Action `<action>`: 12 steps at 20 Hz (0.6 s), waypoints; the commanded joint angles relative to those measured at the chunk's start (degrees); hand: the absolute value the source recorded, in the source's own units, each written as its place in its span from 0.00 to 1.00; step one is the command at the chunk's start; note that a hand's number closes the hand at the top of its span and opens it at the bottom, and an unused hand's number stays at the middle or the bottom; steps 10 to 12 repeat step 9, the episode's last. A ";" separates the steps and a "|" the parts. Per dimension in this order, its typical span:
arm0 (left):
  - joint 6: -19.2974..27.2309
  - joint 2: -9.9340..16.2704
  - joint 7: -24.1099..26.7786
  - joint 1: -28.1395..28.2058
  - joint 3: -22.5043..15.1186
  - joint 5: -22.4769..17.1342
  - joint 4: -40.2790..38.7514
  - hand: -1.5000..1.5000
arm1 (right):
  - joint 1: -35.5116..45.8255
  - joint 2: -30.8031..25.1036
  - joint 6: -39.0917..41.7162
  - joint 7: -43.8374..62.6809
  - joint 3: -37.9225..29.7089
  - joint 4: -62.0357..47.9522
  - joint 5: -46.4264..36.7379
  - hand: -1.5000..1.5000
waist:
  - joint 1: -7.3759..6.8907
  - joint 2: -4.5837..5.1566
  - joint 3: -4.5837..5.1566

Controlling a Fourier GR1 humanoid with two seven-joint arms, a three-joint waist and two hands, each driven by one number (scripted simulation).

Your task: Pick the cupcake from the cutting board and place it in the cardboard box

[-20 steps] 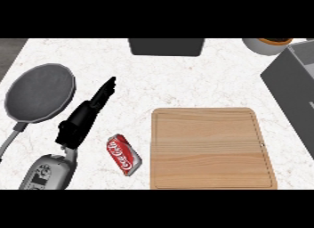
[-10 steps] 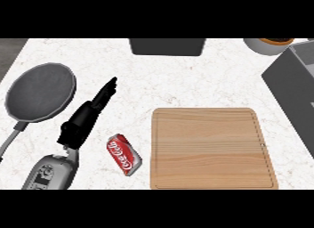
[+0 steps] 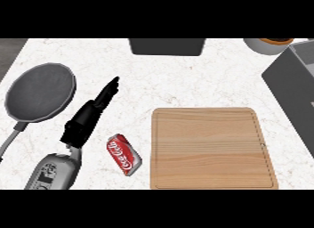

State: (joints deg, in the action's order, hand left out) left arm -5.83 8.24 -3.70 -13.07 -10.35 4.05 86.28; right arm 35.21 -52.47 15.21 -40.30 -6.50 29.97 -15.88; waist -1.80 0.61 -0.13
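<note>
Left hand (image 3: pixel 88 116), fingers straight

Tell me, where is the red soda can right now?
In the head view, the red soda can lies on its side on the counter, low and left of centre, between the left hand and the cutting board.

Grey frying pan (image 3: pixel 39 91) at left; red soda can (image 3: pixel 123 154) lying nearby

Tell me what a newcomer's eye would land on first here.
The red soda can stands out, lying on its side on the white counter just left of the bare wooden cutting board. Next comes the left hand, black with straight fingers, stretched between the can and the grey pan at far left.
</note>
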 commanded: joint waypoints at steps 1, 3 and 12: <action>-0.45 0.78 0.60 1.58 0.68 -0.26 0.75 0.50 | 1.86 -0.28 5.86 -3.76 -6.20 -5.97 6.46 0.00 | 0.31 -0.16 -0.04; 0.53 -0.22 -2.99 0.30 -0.09 0.31 2.50 0.50 | 1.65 1.62 5.92 -4.50 -9.28 -8.37 9.55 0.00 | 0.41 -0.26 -0.12; -0.98 0.38 -1.09 -0.58 0.95 -0.58 0.95 0.50 | 5.32 -6.01 18.60 -0.71 -17.10 -16.52 17.38 0.00 | 0.13 0.13 -0.17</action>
